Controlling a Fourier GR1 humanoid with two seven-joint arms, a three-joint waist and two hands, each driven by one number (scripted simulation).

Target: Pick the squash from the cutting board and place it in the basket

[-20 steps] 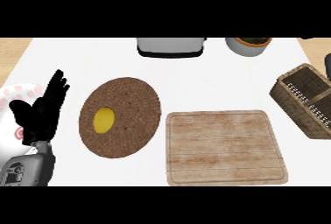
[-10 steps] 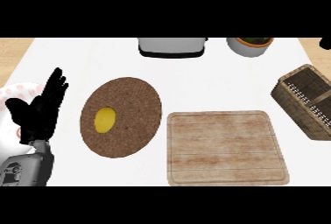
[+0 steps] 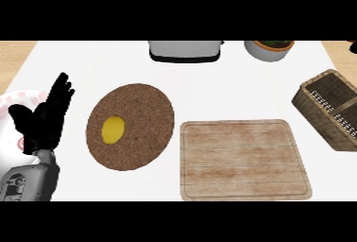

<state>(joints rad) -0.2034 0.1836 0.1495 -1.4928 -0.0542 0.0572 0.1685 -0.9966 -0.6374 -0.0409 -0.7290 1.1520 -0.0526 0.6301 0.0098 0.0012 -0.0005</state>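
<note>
Taking the wooden cutting board (image 3: 243,159) as our landmark, nearest to us on its left we see our left forearm (image 3: 28,182), cut off by the lower edge of the view, and above it our left hand (image 3: 43,124) raised with its fingers straight and slightly spread, holding nothing and touching nothing we can make out. Behind that hand a white plate with pink spots (image 3: 12,106) is mostly hidden and also cut off by the left edge, so we cannot tell whether anything lies on it. Our right hand barely shows, at the upper right edge. Between the hand and the cutting board lies a round brown cork mat (image 3: 136,124), just beside the board's left edge, and the yellow squash (image 3: 113,129) rests on the mat's left half, not on the board; it lies near our fingertips but apart from them. To the board's right and a little farther, the wicker basket (image 3: 326,109) is cut off by the right edge. Farthest from the board, a grey toaster (image 3: 185,50) and a pot (image 3: 267,49) are cropped along the top.
</note>
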